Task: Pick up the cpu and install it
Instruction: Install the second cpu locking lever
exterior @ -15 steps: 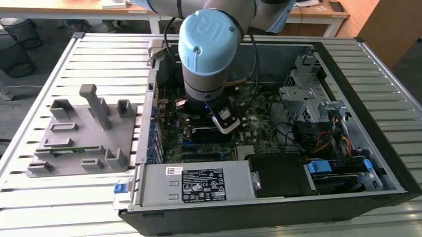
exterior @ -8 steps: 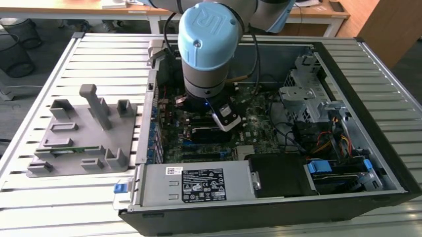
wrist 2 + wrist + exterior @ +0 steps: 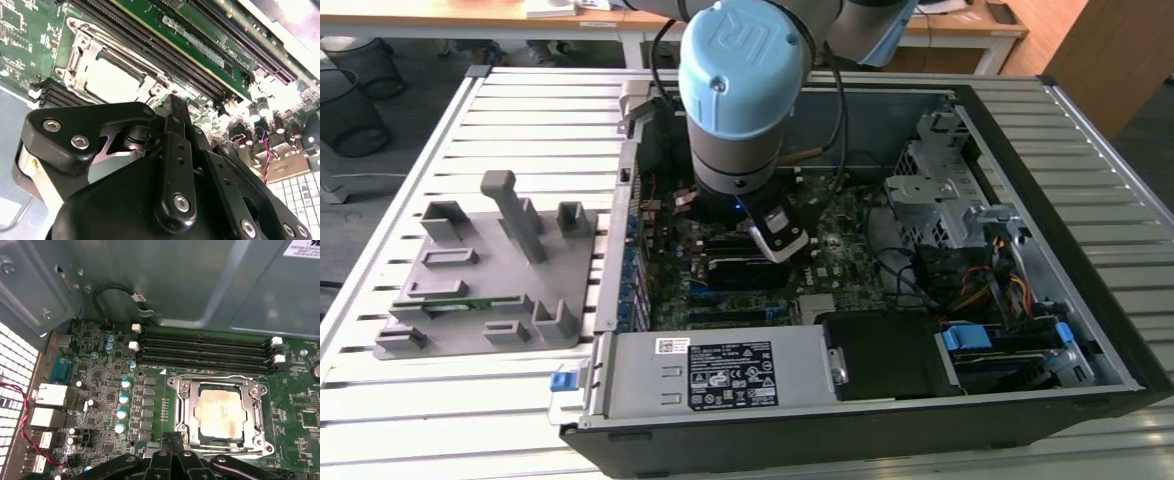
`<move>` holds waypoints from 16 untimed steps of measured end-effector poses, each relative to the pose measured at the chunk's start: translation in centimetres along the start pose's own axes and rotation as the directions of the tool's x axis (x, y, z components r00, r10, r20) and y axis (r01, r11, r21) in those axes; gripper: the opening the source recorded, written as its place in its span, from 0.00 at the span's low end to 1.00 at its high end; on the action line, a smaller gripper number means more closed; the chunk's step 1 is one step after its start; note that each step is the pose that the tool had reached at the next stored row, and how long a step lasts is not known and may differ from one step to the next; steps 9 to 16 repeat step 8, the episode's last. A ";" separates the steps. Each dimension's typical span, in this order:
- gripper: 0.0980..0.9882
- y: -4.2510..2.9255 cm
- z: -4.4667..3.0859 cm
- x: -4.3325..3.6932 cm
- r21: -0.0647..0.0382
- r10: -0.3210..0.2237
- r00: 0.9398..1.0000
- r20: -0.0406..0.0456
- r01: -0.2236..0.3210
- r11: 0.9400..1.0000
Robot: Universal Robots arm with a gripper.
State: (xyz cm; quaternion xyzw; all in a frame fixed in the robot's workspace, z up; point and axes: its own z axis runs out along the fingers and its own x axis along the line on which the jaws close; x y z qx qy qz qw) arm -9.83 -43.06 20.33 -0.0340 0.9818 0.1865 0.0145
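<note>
The cpu (image 3: 220, 412) lies flat in the socket (image 3: 186, 405) on the motherboard (image 3: 100, 405), its pale metal top facing up and the socket's metal frame around all four edges. It looks square to the frame and level, which I take to mean it is seated, not just resting on the rim. Whether the frame is latched over it I cannot tell.

The gripper (image 3: 170, 437) hangs just beside the socket's near edge, apart from the chip. In both wrist views its two fingers (image 3: 176, 107) are pressed together with nothing between them, so it is clenched and empty. That fits a chip already delivered.

In the exterior view the arm (image 3: 740, 90) reaches down at a tilt into the open case (image 3: 1067, 200), which lies on its side on the slatted worktop (image 3: 520, 100). Laid this way, the case presents the board face up, so a vertical approach would meet the socket squarely. The gripper sits low among the components there, close over the board.

The memory slots (image 3: 205, 347) run along one side of the socket, near but clear of the gripper. Beside the case, at the exterior view's left, a grey fixture (image 3: 480, 290) with upright blocks and shallow pockets stands on the worktop. It probably holds parts at fixed spots for pickup.
</note>
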 end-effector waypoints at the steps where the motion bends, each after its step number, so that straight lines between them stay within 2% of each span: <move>1: 0.01 0.05 -0.13 0.00 -0.001 0.000 1.000 0.000 0.000 1.000; 8: 0.01 0.41 -1.04 -0.04 -0.005 0.000 1.000 0.000 0.000 1.000; 16: 0.01 0.41 -1.04 -0.04 -0.005 0.000 1.000 0.000 0.000 1.000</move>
